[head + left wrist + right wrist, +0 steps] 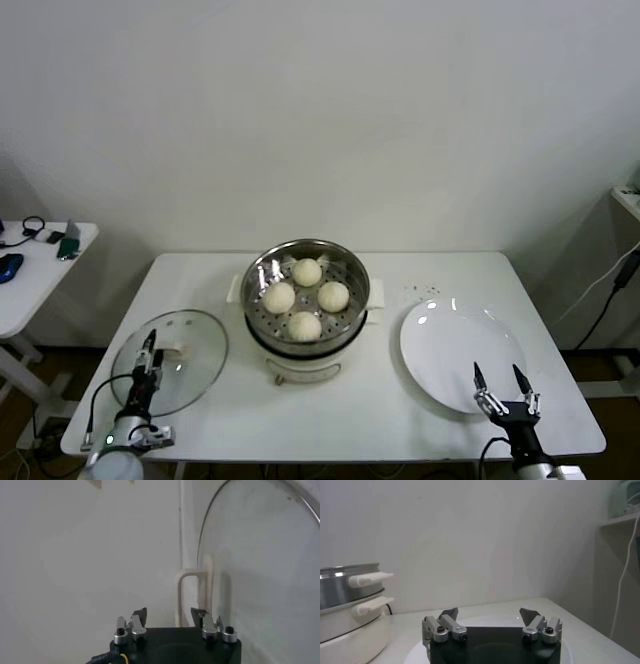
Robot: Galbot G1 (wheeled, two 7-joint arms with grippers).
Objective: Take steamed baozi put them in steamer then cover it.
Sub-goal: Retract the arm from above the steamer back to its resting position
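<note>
The steamer [257, 283] stands mid-table on its cream pot base [300, 368]. Several cream baozi lie in its basket, among them ones at the back [307, 271], left [279, 297] and front [305, 325]. The glass cover [195, 375] lies flat on the table at the left, handle [178, 350] up. My left gripper [152, 345] is open over the cover, right at the handle. In the left wrist view the handle [192, 573] stands just ahead of the open gripper [168, 612], beside the cover's glass [260, 555]. My right gripper [497, 380] is open and empty above the white plate.
A flat white plate [445, 340] lies right of the steamer; it also shows under the right gripper [489, 614] in the right wrist view [415, 654], with the steamer [342, 587] off to one side. A side table [30, 280] with small items stands far left.
</note>
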